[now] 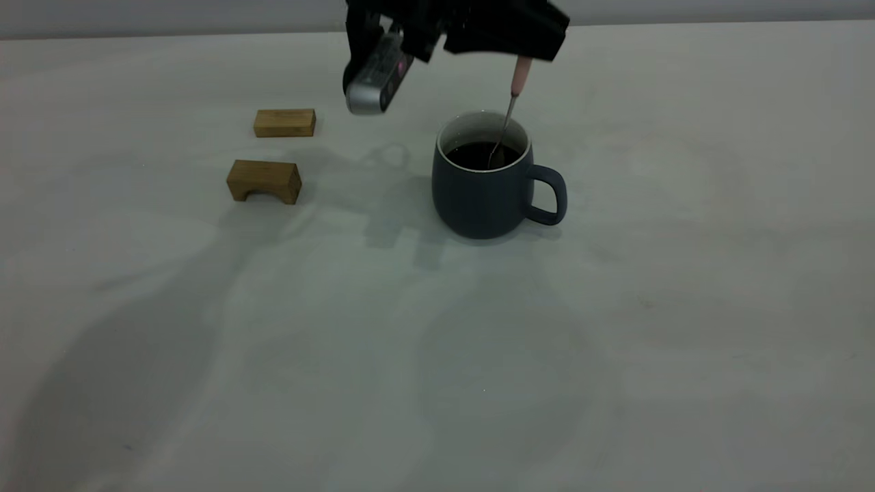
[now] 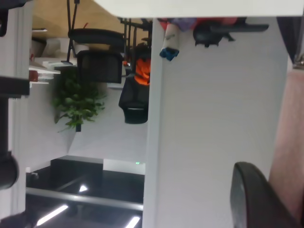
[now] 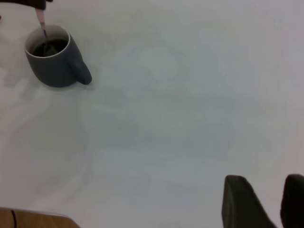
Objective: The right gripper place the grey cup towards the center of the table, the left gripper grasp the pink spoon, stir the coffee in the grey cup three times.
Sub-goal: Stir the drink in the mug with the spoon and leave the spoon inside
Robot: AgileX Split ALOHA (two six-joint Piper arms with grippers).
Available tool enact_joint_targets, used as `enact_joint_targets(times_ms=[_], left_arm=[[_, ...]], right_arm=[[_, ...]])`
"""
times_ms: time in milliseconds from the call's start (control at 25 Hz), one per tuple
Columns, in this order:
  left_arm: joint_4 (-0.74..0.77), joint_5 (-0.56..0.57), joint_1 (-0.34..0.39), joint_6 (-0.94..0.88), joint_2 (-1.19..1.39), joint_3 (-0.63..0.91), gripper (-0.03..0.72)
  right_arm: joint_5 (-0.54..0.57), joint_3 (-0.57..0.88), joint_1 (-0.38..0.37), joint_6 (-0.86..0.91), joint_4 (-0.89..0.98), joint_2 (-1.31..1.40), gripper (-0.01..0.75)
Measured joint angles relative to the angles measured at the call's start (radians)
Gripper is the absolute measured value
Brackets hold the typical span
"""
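The left gripper [image 1: 521,53] clenches the pink spoon [image 1: 521,75], its bowl sunk in the coffee [image 1: 478,154] of the grey cup [image 1: 478,198]. Left of the cup on the pale table [image 1: 615,328] sit two wooden blocks [image 1: 264,180] (room behind: a plant [image 2: 76,102]). The right gripper [image 3: 266,202], well apart from the cup, has fingers parted.

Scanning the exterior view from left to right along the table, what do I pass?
The arched brown wooden block → the flat rectangular brown wooden block, slightly further right → the silver cylinder on the left gripper → the rounded dark blue-grey cup, the pink-handled spoon dipping into its dark coffee.
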Motion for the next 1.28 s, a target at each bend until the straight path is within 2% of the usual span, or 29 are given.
enact_joint_targets(times_ms=[280,480,800,1040,1280], left_arm=[[-0.004,-0.073,0.000,0.159,0.044,0.000,0.156],[-0.047,-0.081,0.001,0.271,0.049,0.000,0.156],[-0.081,0.003,0.002,0.156,0.070,0.000,0.156],[0.055,0.012,0.027,-0.042,0.070,-0.045,0.156],[0.130,-0.002,0.049,0.017,0.070,-0.131,0.156]], right_arm=[[0.000,0.000,0.000,0.000,0.000,0.000,0.241],[0.000,0.000,0.000,0.000,0.000,0.000,0.241],[0.000,0.000,0.000,0.000,0.000,0.000,0.241],[0.000,0.000,0.000,0.000,0.000,0.000,0.241],[0.000,0.000,0.000,0.000,0.000,0.000,0.241]])
